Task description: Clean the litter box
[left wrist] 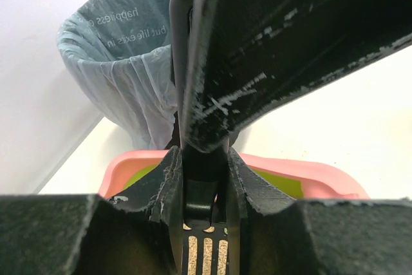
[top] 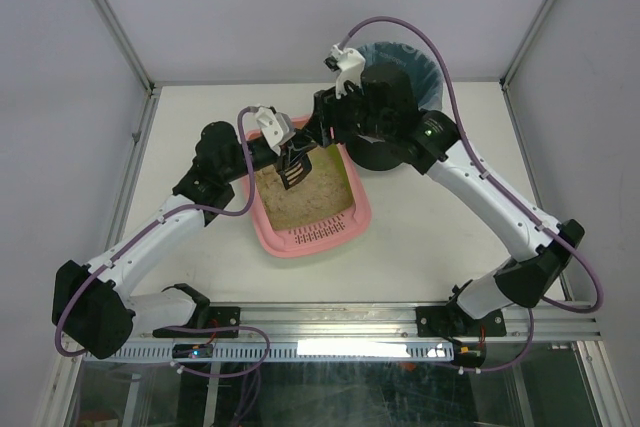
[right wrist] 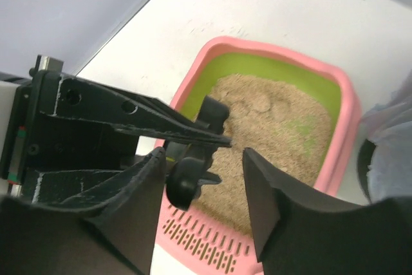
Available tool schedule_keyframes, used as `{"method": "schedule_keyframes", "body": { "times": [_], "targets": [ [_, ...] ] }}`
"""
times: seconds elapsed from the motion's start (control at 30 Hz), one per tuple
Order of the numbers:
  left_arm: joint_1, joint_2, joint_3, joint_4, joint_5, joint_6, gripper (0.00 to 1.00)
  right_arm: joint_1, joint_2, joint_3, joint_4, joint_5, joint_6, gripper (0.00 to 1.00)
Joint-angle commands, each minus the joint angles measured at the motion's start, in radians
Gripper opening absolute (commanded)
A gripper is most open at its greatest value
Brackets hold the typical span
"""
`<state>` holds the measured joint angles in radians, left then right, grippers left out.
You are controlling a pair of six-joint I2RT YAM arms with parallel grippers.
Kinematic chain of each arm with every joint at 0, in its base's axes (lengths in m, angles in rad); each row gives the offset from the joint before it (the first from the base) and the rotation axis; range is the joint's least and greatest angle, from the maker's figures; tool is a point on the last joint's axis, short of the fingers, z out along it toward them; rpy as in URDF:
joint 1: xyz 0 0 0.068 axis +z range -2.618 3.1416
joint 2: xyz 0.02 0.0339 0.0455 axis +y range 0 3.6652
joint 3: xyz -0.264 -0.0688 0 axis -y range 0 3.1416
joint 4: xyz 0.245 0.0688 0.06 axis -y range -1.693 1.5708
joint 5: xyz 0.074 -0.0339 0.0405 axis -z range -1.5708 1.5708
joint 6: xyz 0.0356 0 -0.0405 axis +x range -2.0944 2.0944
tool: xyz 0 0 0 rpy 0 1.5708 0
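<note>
Mid-worktop, just beyond the arm bases: the litter box, pink-rimmed, with beige litter inside. Over the far-left part of the litter, a small black slotted scoop, handle clamped narrow in the left pincer. Just beyond, the right pincer, standing apart on either side of the handle's end and not visibly touching it.

Reads as a brief hold of the scoop in the left pincer while the right takes a new grip. To do it well:
- Keep the left grip tight and motionless.
- Keep the right pincer around the handle and close it there before the left lets go.
- Avoid tipping the scoop.
- Only then dip the slotted blade into the litter.

Farther still, at the far-right corner of the box, touching or just beside it, the round black bin lined with a blue bag. Largely hidden under the right arm.

Long axis of the box running near to far, leaning slightly left at the far end. Slotted ledge at the near end, facing the arm bases. Far short wall toward the bin.
</note>
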<state>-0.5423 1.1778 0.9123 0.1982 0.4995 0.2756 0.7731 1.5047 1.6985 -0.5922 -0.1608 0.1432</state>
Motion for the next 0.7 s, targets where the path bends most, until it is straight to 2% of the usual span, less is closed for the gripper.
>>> {"method": "schedule_keyframes", "body": {
  "times": [0.0, 0.33, 0.6, 0.67],
  "targets": [
    [-0.001, -0.005, 0.013, 0.042, 0.023, 0.015, 0.00, 0.002, -0.078, -0.021, 0.116, 0.113, 0.059, 0.57],
    [-0.001, 0.007, 0.020, 0.052, 0.012, -0.002, 0.00, 0.025, -0.071, -0.071, 0.171, 0.115, 0.119, 0.56],
    [-0.001, 0.009, 0.019, 0.052, 0.004, -0.005, 0.00, 0.063, -0.045, -0.081, 0.178, 0.156, 0.128, 0.44],
    [-0.001, 0.010, 0.018, 0.053, 0.004, -0.004, 0.00, 0.068, -0.042, -0.082, 0.178, 0.164, 0.126, 0.39]
  ]
}}
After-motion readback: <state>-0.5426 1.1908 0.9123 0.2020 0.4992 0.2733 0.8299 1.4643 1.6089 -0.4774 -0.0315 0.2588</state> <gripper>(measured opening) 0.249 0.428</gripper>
